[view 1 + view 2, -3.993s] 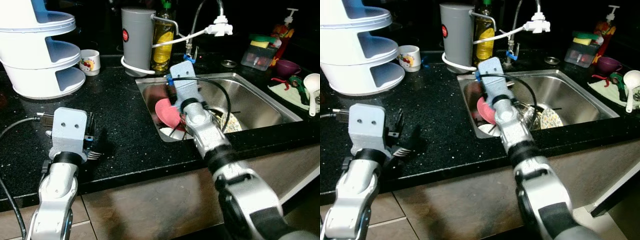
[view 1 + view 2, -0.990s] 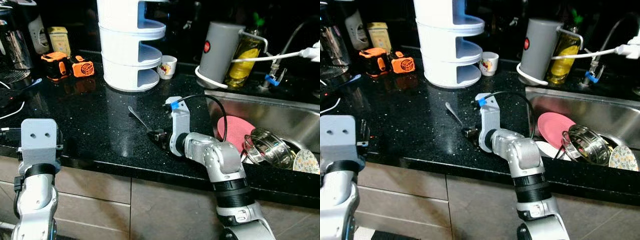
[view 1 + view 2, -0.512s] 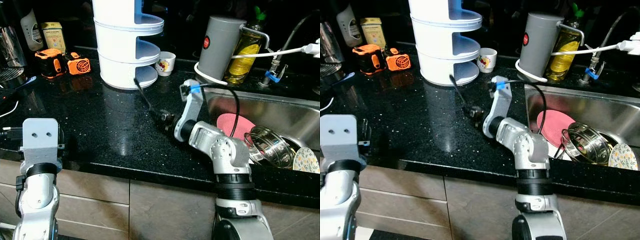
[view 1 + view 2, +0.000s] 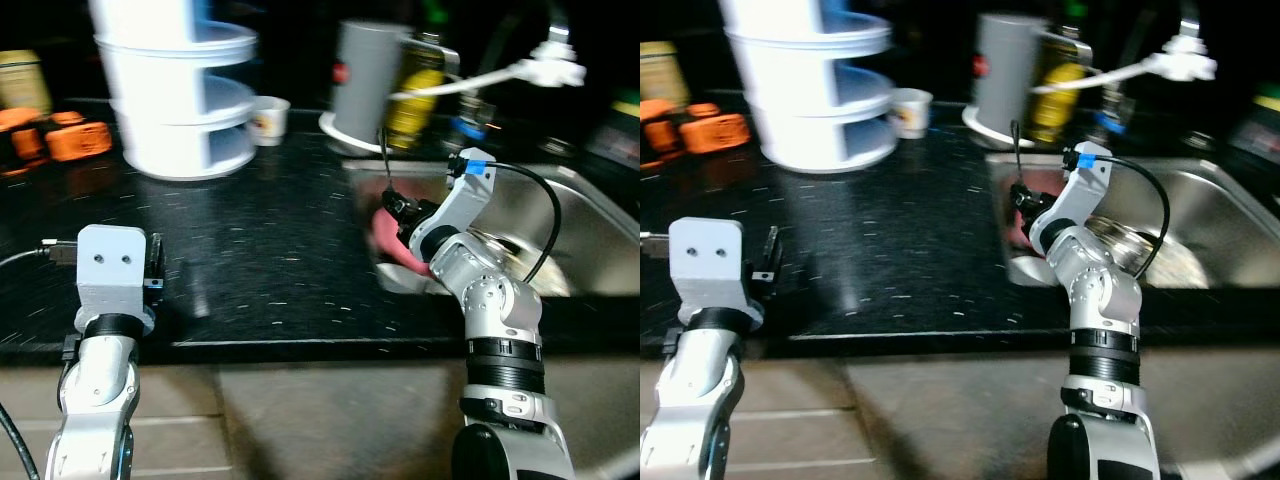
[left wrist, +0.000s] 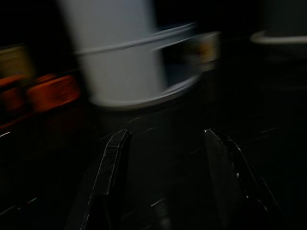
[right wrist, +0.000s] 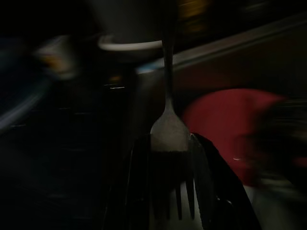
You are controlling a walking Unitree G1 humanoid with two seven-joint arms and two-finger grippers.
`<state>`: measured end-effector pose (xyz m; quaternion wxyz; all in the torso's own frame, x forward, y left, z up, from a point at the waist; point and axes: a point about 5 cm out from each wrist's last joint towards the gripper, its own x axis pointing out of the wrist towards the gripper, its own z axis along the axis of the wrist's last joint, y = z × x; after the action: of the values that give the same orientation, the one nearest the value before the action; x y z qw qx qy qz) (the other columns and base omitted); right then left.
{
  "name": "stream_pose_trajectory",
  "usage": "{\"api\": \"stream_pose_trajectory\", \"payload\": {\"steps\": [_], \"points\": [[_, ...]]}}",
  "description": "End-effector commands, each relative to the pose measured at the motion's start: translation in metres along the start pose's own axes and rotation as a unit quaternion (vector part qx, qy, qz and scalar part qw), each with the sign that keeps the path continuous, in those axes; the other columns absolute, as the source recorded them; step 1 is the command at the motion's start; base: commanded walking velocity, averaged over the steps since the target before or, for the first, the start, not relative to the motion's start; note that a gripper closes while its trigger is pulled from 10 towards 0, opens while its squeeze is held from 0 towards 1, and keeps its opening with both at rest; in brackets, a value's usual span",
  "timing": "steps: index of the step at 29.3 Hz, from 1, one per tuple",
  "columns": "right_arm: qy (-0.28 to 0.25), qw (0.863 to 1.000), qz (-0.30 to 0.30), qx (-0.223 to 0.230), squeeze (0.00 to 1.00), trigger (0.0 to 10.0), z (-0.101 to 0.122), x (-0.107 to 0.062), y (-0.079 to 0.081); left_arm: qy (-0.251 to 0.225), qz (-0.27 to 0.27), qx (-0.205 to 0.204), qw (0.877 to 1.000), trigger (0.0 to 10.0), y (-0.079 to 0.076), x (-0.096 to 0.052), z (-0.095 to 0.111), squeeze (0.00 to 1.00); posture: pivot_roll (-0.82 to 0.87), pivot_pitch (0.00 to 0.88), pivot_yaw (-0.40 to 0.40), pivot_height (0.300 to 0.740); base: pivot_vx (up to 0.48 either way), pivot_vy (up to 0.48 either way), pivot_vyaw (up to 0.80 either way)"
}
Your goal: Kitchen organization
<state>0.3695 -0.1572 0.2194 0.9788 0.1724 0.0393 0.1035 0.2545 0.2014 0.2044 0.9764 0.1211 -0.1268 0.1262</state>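
Observation:
My right gripper (image 4: 397,207) is shut on a metal fork (image 6: 168,91), pinching it at the tines between both black fingers (image 6: 139,177). The fork's handle (image 4: 383,152) sticks up and away, over the left edge of the steel sink (image 4: 570,185). Under it a red plate (image 6: 225,117) lies in the sink. My left gripper (image 5: 166,131) is open with nothing in it, hovering above the black counter (image 4: 260,230) near the front edge on the left. All views are blurred.
A white tiered rack (image 4: 175,90) stands at the back left, with a small cup (image 4: 268,118) beside it. Behind the sink's left corner are a grey canister (image 4: 368,70) and a yellow bottle (image 4: 418,85). Orange items (image 4: 62,138) sit far left.
The view has swung right. My right gripper has carried the fork from beside the white rack across the counter to the sink's left edge. The left gripper stays open.

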Motion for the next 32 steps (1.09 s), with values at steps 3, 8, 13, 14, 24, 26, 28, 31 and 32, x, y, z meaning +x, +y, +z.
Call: {"api": "stream_pose_trajectory", "payload": {"steps": [3,8,13,14,24,26,28,31,32], "points": [[0.011,0.999,-0.003,-0.043,0.00,0.0,-0.007,0.004,0.004,0.004,-0.007,-0.002,1.000,10.0,-0.003,0.000,-0.002,0.00,0.04,0.000,-0.105,0.740,0.000,0.000,-0.76],[0.042,0.991,0.072,-0.109,0.00,0.0,-0.024,0.017,0.036,0.000,-0.009,-0.003,1.000,10.0,-0.002,0.002,0.000,0.00,0.05,0.000,-0.103,0.740,0.000,0.000,-0.76],[0.097,0.968,0.059,-0.222,0.00,10.0,-0.047,0.035,0.052,-0.005,-0.012,-0.003,1.000,10.0,-0.002,0.003,0.002,0.00,0.06,0.000,-0.108,0.740,0.000,0.000,-0.15],[0.105,0.962,0.040,-0.248,0.00,10.0,-0.049,0.039,0.050,-0.006,-0.013,-0.003,1.000,10.0,-0.003,0.003,0.003,0.00,0.06,0.000,-0.110,0.740,0.000,0.000,0.00],[0.168,0.884,-0.019,-0.436,0.00,10.0,-0.063,0.053,0.055,-0.004,-0.016,0.002,1.000,10.0,-0.003,-0.003,0.005,0.00,0.09,0.000,-0.122,0.740,0.000,0.000,0.00],[0.171,0.875,-0.021,-0.453,0.00,10.0,-0.065,0.053,0.056,-0.004,-0.017,0.002,1.000,10.0,-0.003,-0.003,0.005,0.00,0.09,0.000,-0.122,0.740,0.000,0.000,0.00],[0.155,0.876,-0.034,-0.455,0.02,10.0,-0.061,0.055,0.058,-0.004,-0.017,0.002,1.000,10.0,-0.003,-0.004,0.006,0.00,0.10,0.000,-0.123,0.740,0.000,0.000,0.00],[0.055,0.925,-0.046,-0.372,1.00,10.0,-0.032,0.063,0.076,-0.005,-0.017,0.004,1.000,10.0,-0.002,-0.004,0.007,0.00,0.11,0.000,-0.119,0.740,0.000,0.000,0.00],[0.018,0.941,-0.045,-0.334,1.00,10.0,-0.019,0.065,0.082,-0.005,-0.017,0.004,1.000,10.0,-0.002,-0.003,0.007,0.00,0.11,0.000,-0.119,0.740,0.000,0.000,0.00]]}}
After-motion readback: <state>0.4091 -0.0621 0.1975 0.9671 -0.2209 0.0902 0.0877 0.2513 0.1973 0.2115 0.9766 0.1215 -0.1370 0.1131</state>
